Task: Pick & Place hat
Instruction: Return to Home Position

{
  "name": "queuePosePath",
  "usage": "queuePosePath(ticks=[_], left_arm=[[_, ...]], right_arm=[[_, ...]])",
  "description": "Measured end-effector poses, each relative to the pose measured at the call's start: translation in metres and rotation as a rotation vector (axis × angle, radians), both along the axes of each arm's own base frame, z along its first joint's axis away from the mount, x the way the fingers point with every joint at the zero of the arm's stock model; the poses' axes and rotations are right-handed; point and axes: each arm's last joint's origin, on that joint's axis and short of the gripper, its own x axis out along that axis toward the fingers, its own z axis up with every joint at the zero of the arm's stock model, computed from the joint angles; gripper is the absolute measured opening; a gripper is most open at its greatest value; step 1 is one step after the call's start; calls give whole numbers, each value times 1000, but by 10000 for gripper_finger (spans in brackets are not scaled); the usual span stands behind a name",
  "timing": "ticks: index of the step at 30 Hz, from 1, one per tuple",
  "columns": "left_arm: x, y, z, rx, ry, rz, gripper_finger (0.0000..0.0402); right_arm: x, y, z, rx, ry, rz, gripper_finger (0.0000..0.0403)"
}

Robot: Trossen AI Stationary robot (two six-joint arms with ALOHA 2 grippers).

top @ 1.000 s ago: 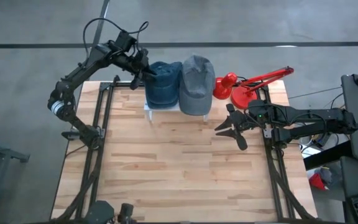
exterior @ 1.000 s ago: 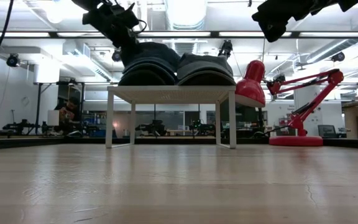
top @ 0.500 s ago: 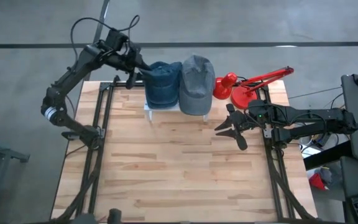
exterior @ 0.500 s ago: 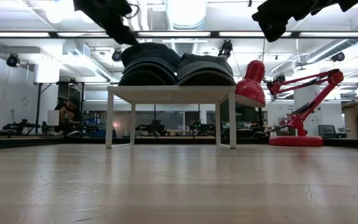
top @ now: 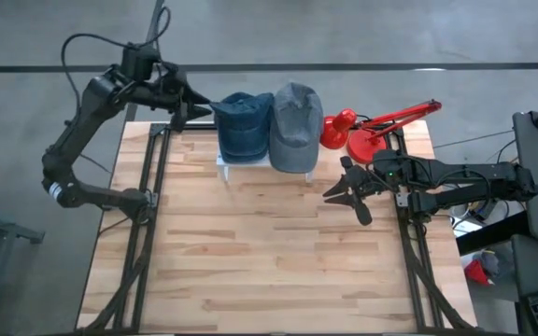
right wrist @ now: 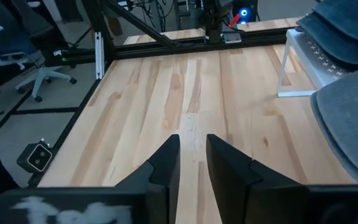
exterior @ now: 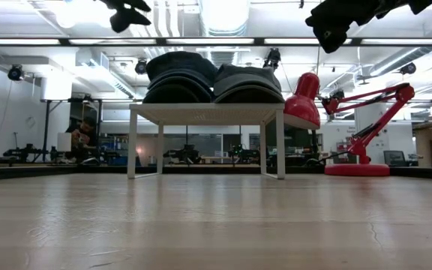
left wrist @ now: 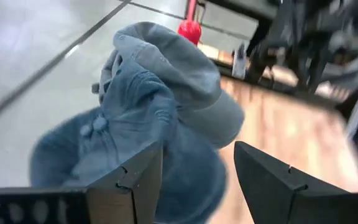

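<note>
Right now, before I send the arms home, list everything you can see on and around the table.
Table: one, light wood, under both arms.
Shelf: one, white, back middle of the table.
Blue caps: one stack, denim blue, left half of the shelf; number unclear.
Grey caps: one stack, grey, right half of the shelf, against the blue stack.
Lamp: one, red, back right, beside the shelf.
Person: one, far back in the room.
Left arm: one, dark, raised beyond the back-left corner, jaws open, empty.
Right arm: one, dark, over the right edge, jaws open, empty.
</note>
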Motion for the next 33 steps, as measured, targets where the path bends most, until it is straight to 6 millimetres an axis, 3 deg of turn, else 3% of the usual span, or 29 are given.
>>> queuePosePath(ticks=[4,8,17,22,27,33], left_arm=[[-7,-9,5,-112,-46,63,202],[-14,-18,2,-104,-24,39,202],[-24,-51,-46,-162,-186,-418,202],[-38,-69,-79,-133,-181,-306,201],[-54,-88,-100,-43,-317,-259,202],[-72,-105,-134,-55,-415,-117,202]], right_arm=[[0,0,0,7,1,-3,82],[0,0,0,4,0,-2,89],[0,0,0,55,10,-18,98],[0,0,0,80,12,-29,92],[2,0,6,84,-45,-29,81],[3,-1,9,72,-85,-47,70]])
